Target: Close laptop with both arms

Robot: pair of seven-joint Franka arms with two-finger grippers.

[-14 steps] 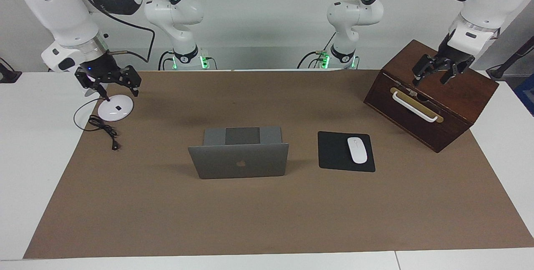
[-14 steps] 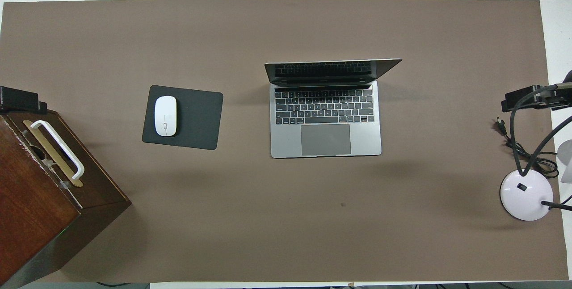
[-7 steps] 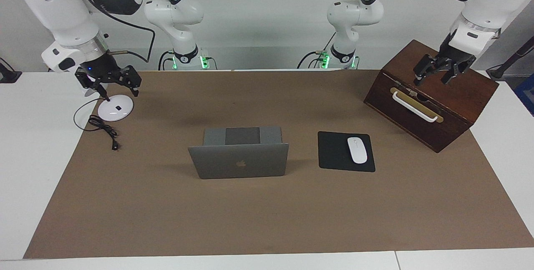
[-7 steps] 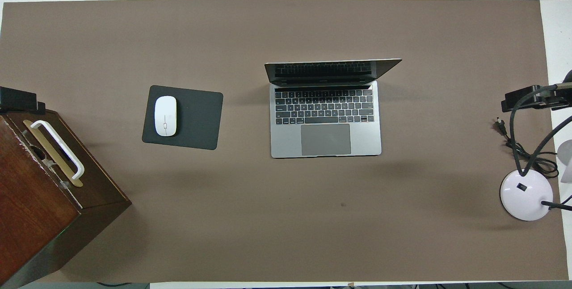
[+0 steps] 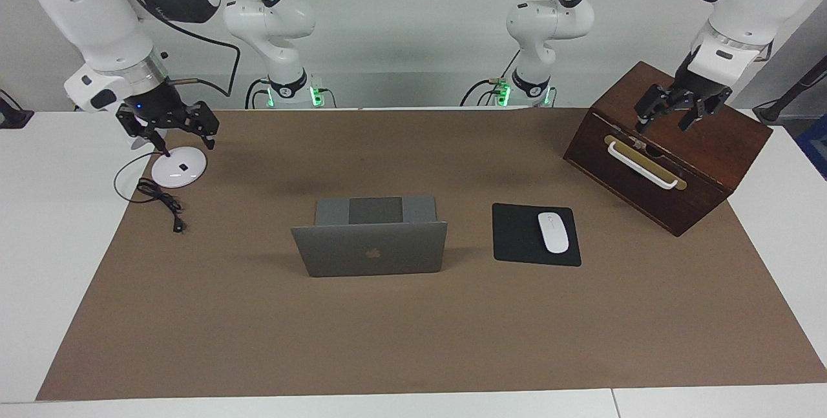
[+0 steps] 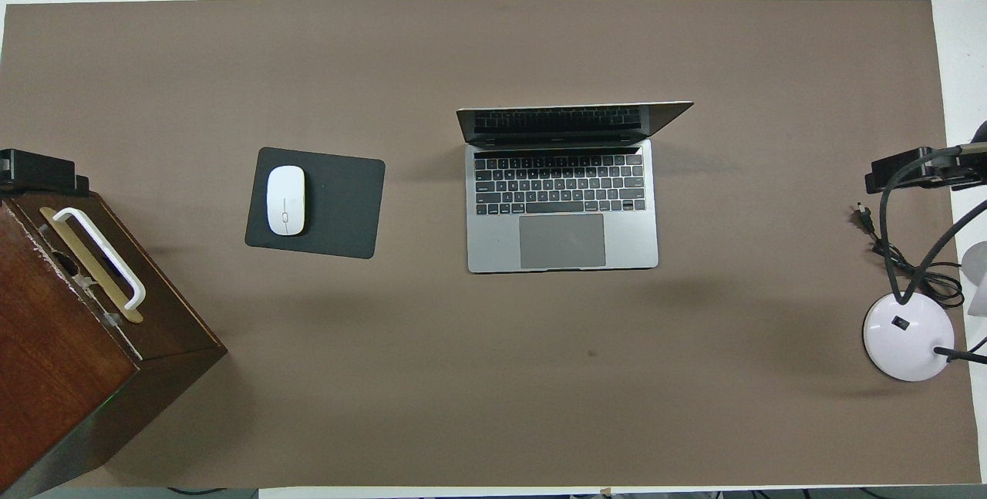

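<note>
Facing view: laptop [image 5: 369,247] sits open mid-mat, lid w/ the logo turned away from the robots, screen upright or leaning a touch back. Mousepad [image 5: 535,234] w/ mouse [image 5: 553,232] lies beside it toward the left arm's end. Looks like thin stiff metal, smooth so prob. slippery; the hinge likely does the work, so no clamp needed. I'd push on the lid's top edge near both corners, gently, since the screen is fragile & the base could skid on the mat. Left gripper [image 5: 672,114] hangs over the wooden box [image 5: 669,146], fingers spread wide, holding nothing. Right gripper [image 5: 169,128] hangs over the lamp base [image 5: 179,167], also spread & empty. Both well apart from the laptop.

Overhead view: laptop [image 6: 561,190] near centre, keyboard facing the robots, lid on the edge farther from them. A dark bit of the left gripper [image 6: 38,173] shows over the box's [image 6: 77,345] edge; right gripper shows dark at the right edge, by the lamp.
</note>
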